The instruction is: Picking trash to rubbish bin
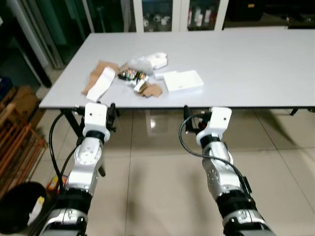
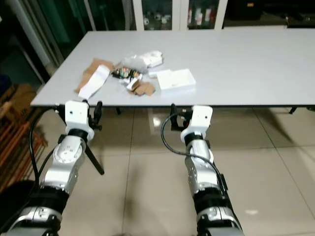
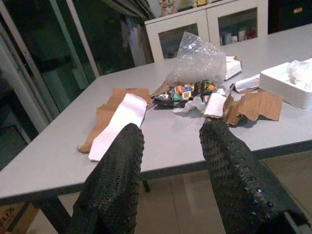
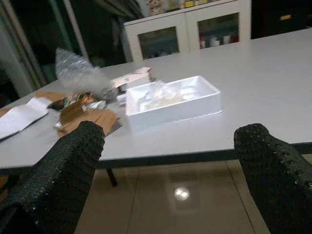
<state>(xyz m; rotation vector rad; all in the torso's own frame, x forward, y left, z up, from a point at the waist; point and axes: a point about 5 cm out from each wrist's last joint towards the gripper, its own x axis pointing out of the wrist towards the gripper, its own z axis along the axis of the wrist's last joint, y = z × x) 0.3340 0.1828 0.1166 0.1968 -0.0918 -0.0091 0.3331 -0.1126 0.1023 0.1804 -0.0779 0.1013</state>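
A grey counter [image 1: 256,64] carries a heap of trash near its front-left edge, while both arms of the humanoid reach forward just short of that edge, above a tiled floor [image 1: 152,187]. The left tool [image 3: 170,161] hangs at about seven o'clock from the heap, its two black fingers [image 3: 119,180] moderately parted and holding nothing. The right tool [image 4: 165,165] sits at about five o'clock from the heap, its fingers [image 4: 63,170] spread wide and likewise empty.

At the heap's left end a white folded paper [image 1: 102,83] lies on a piece of brown cardboard [image 1: 101,68]. Toward three o'clock from it come a colourful printed wrapper [image 3: 187,91] with a crumpled sheet of bubble wrap [image 3: 197,61] at its far side, then a torn scrap of corrugated cardboard [image 3: 256,105] at the near side. A shallow white foam tray [image 4: 170,101], with crumpled clear plastic inside, closes the heap at its right end. A dark round bin [image 1: 19,206] stands on the floor at the robot's far left, beside a wooden rack [image 1: 15,142]. White glass-fronted cabinets [image 1: 162,14] line the wall behind the counter.
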